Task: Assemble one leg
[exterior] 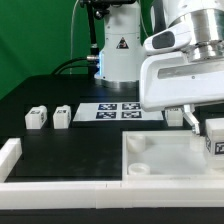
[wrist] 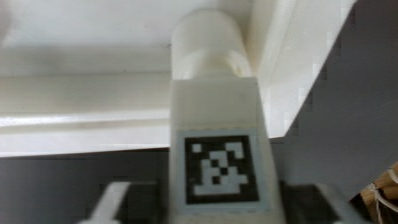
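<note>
My gripper (exterior: pixel 211 132) is shut on a white leg (exterior: pixel 214 146) with a black-and-white tag, at the exterior view's right. It holds the leg over the right side of the large white tray-like top (exterior: pixel 160 160). In the wrist view the leg (wrist: pixel 217 120) runs out from between my fingertips (wrist: pixel 125 200), tag face showing. Its far end lies against the white top (wrist: pixel 89 90) near a corner; the exact contact is hidden. Two more legs (exterior: pixel 37 118) (exterior: pixel 62 116) lie at the left, and one (exterior: pixel 175 116) lies just behind my gripper.
The marker board (exterior: pixel 118 110) lies on the black table behind the top. A white rail (exterior: pixel 10 155) borders the left and a long white rail (exterior: pixel 100 190) runs along the front. The robot base (exterior: pixel 118 50) stands at the back.
</note>
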